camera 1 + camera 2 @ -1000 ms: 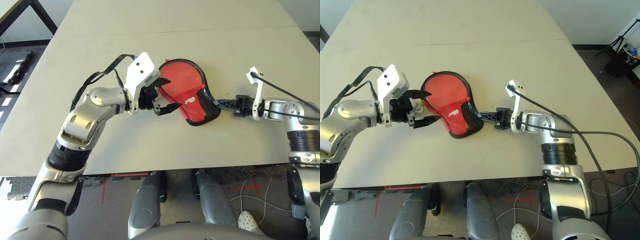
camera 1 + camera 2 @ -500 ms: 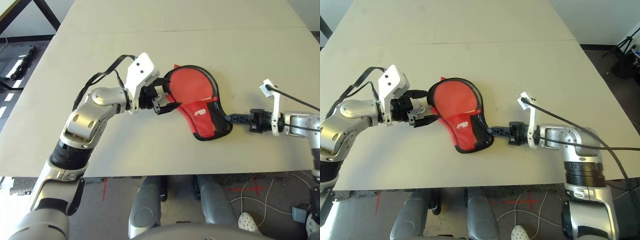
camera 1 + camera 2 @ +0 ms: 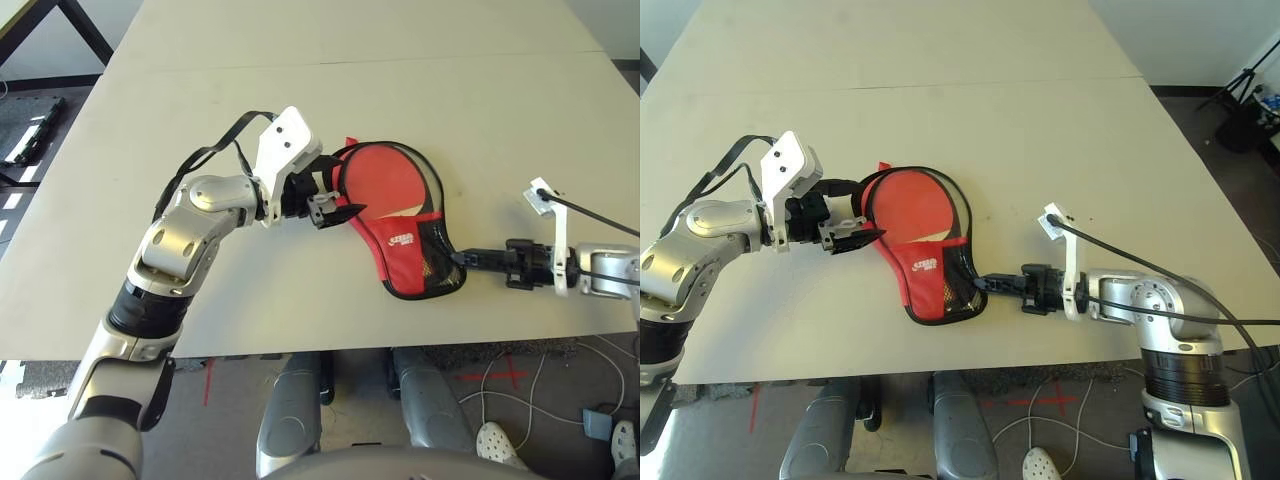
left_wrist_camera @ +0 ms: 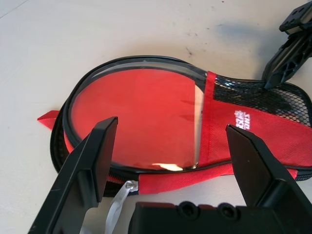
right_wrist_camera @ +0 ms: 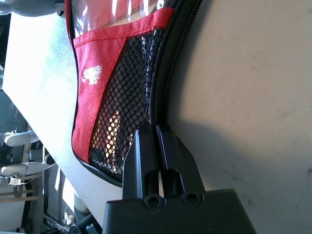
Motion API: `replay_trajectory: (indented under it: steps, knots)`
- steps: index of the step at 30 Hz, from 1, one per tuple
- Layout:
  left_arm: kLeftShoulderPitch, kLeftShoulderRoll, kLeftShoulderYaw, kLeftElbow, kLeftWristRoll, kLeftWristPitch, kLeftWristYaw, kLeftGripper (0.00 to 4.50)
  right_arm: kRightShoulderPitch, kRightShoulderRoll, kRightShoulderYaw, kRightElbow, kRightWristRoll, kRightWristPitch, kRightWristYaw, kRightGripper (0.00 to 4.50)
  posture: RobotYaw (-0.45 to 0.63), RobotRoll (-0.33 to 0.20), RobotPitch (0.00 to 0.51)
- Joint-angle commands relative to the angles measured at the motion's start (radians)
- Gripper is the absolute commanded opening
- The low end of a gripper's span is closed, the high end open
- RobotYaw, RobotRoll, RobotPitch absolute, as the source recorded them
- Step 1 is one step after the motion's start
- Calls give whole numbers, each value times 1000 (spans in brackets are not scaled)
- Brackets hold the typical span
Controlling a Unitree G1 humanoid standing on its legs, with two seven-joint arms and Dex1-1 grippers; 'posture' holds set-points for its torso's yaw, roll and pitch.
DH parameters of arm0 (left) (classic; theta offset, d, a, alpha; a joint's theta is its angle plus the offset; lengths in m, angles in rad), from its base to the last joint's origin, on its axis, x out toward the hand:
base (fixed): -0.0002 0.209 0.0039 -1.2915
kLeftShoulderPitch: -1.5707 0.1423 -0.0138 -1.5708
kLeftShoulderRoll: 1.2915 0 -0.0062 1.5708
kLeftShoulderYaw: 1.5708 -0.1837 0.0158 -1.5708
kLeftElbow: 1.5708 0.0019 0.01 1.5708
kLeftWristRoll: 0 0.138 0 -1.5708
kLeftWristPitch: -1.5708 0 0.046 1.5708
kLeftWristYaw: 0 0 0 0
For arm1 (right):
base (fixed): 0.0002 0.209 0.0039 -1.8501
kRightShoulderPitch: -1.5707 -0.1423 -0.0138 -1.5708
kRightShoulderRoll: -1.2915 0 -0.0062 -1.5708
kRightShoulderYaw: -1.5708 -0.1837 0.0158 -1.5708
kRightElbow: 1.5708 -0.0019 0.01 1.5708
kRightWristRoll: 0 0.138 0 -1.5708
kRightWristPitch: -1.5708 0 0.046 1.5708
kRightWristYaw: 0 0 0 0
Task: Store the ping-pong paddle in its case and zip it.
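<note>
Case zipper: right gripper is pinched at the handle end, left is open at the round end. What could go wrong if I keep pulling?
1. The left gripper is open astride the case rim, not clamping it, so a pull by the right gripper may drag the whole case along the table rather than run the zipper.
2. The right fingers are shut on the thin zipper edging; the hold looks slight and could slip.
3. A red tab protrudes at the round end and might snag.

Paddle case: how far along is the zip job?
Done: the paddle is inside the case, its red face behind the clear half. In hand: the right gripper is shut on the zipper edge by the mesh; the left gripper is open at the round end. Left: whether the zip is fully closed can't be seen.
</note>
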Motion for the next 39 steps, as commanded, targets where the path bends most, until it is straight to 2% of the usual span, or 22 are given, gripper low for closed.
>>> replay_trajectory:
  steps: [1,10,20,32,33,34,39]
  knots:
    - [7,2,-14,7,14,-5,-7,4500,12,-28,39,-24,13,29,12,28,-9,0,248]
    - [25,5,-8,-8,17,3,-4,4500,61,-107,64,-90,63,59,80,28,-3,0,250]
    - [19,2,-10,-3,20,2,-8,4500,100,-144,75,-129,85,53,108,28,-6,0,245]
    - [22,-2,-18,-6,25,2,-9,4500,-37,-48,42,-9,9,-103,21,28,-4,0,239]
    - [23,-3,-19,-7,26,3,-9,4500,-47,-48,44,-4,7,-107,21,510,-4,0,239]
    - [24,-4,-20,-7,26,3,-9,4500,-54,-49,46,0,7,-109,21,700,-4,0,239]
    - [25,-8,-21,-8,28,4,-8,4500,-63,-69,62,7,-2,-117,31,2314,-2,0,240]
